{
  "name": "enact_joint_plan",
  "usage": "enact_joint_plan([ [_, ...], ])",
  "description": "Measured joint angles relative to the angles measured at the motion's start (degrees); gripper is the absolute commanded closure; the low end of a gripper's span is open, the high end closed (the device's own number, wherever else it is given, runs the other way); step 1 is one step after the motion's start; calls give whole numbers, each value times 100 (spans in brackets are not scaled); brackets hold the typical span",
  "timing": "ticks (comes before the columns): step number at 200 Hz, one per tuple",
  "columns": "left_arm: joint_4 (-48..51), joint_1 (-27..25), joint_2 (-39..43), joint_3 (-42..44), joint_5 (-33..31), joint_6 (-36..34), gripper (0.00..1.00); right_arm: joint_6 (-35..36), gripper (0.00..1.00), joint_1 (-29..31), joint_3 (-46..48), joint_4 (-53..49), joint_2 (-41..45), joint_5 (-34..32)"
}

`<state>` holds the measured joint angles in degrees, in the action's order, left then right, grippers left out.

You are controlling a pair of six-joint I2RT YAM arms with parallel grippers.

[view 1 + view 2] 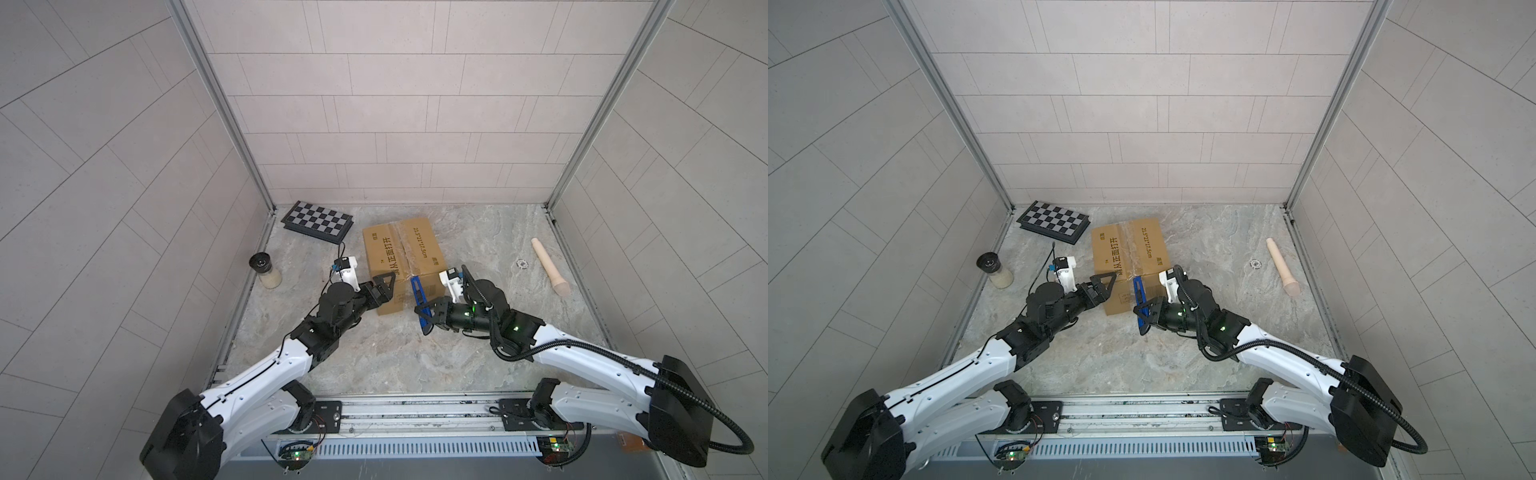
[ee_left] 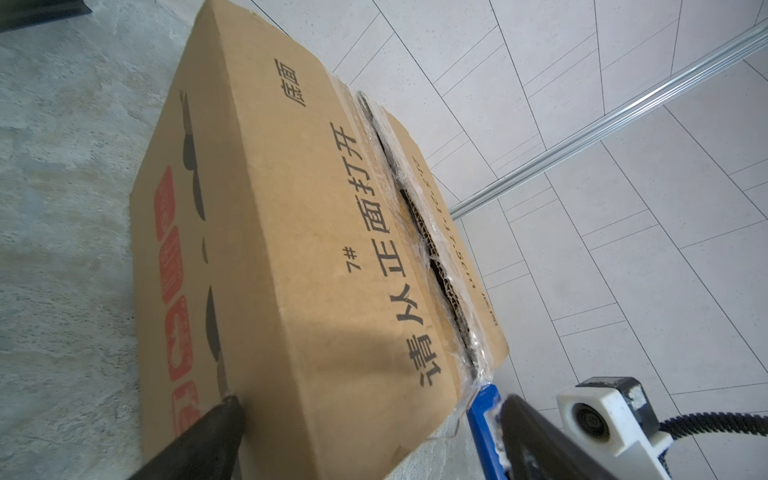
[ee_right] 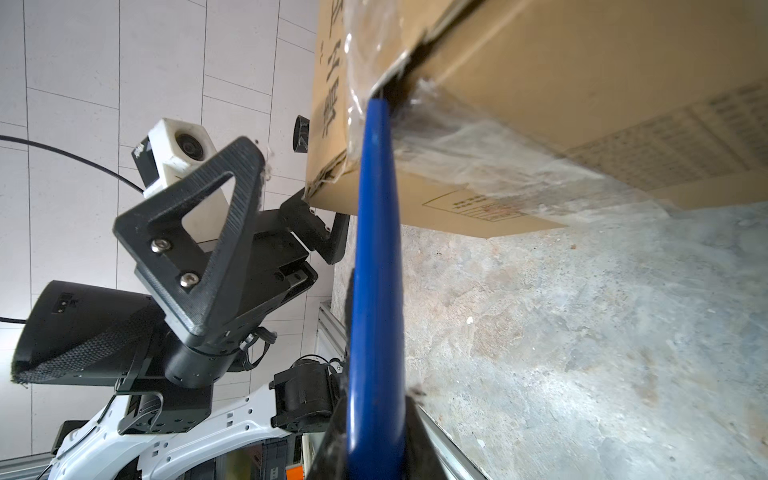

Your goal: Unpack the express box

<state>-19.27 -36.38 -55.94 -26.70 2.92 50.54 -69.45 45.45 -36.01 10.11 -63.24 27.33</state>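
Left fingers (image 3: 174, 266) spread, bracing the express box (image 1: 399, 257) mid-frame. Right fingers (image 1: 427, 326) pinch the blue cutter (image 1: 417, 291) at the tape (image 3: 457, 137) — I'd cut shallow and slow.

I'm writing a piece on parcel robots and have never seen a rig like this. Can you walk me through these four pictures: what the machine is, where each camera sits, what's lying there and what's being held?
The machine is two robot arms on one base, each ending in a two-fingered gripper. Two pictures look down from overhead and are nearly alike. The other two come from a camera on each wrist.

On the marbled surface stands the express box, a taped brown carton. Behind it to the left lies a checkered board case. At the left is a jar with a black lid, and at the right a pale rod.

The right gripper is shut on a blue tool, whose tip sits at the box's taped seam. The left gripper is open, with the box's near corner between its fingers.
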Motion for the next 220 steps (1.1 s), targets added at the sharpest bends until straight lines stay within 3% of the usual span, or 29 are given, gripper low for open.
enact_joint_plan([
  [90, -96, -39, -2, -44, 20, -131, 0, -136, 100, -98, -11, -223, 466, 417],
  [168, -175, -2, -116, -114, -116, -131, 0, -433, 100, -61, -11, 629, -111, 673],
  [220, -186, -13, -138, -114, -157, -142, 0, -470, 100, -55, -33, 485, -50, 708],
])
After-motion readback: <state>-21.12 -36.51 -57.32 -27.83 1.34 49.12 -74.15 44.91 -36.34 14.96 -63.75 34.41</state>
